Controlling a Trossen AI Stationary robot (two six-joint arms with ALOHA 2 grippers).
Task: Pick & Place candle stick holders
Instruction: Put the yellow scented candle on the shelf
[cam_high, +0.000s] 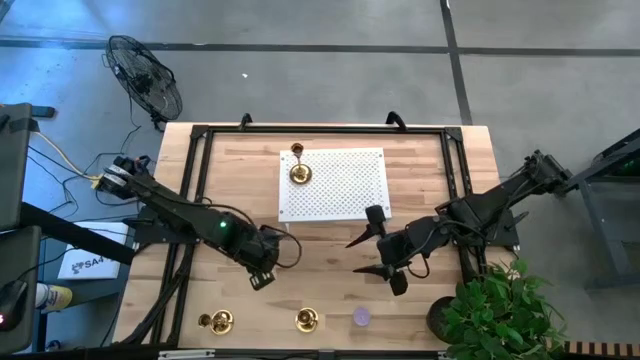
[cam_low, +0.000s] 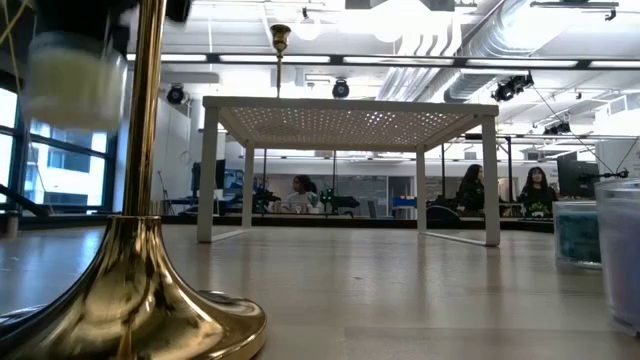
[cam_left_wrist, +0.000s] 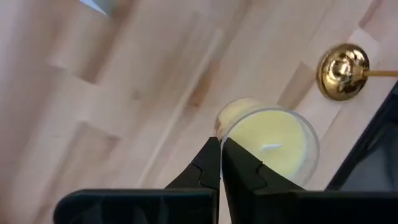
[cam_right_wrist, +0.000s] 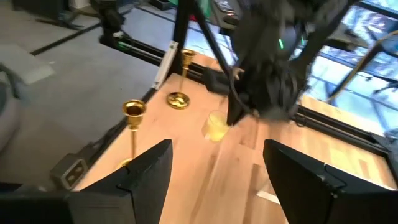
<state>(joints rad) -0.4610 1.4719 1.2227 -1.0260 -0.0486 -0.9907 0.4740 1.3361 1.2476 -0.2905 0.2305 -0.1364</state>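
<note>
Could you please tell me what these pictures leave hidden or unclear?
- Low view: the nearest candle stick holder is cut off at the top edge; its cup is unseen.
- Left wrist view: the shut left gripper covers part of the yellow candle.
- High view: the purple disc is too small for detail.

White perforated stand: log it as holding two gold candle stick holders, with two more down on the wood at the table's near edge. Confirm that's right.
Not right. The high view shows only one candle stick holder on the white perforated stand. Two more do stand at the near edge.
</note>
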